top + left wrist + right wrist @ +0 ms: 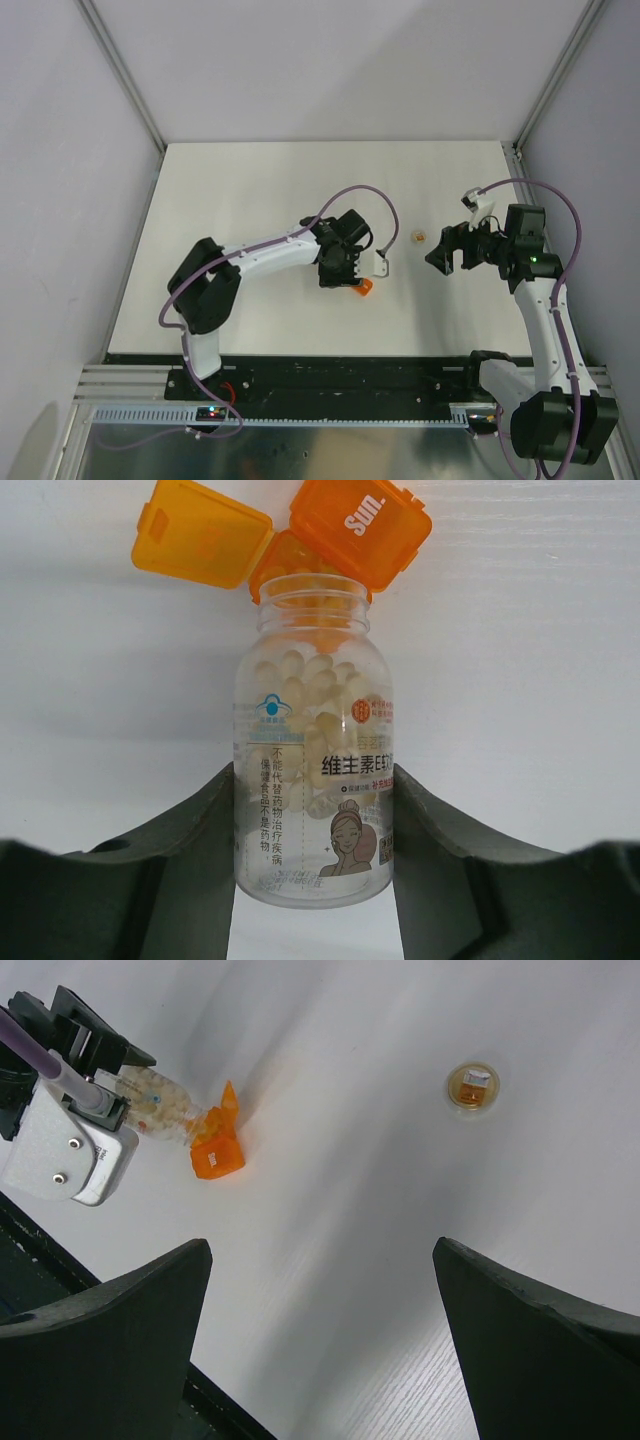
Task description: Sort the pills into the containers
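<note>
My left gripper (313, 776) is shut on a clear labelled vial (312, 810), gripping its lower body from both sides. The vial is uncapped and full of pale tan pills (305, 695). Its mouth lies right at an open cell of the orange containers (285, 562), whose two lids (200, 532) stand flipped open, one marked "SUN.". From above, the left gripper (342, 270) covers the vial and only a bit of the orange containers (364, 286) shows. My right gripper (322, 1250) is open and empty above bare table, right of the containers (217, 1150) and vial (160, 1110).
The vial's round tan cap (473, 1087) lies loose on the white table (260, 190), between the two grippers (419, 237). The right gripper (440, 258) hovers just right of it. Grey walls close in the table on three sides.
</note>
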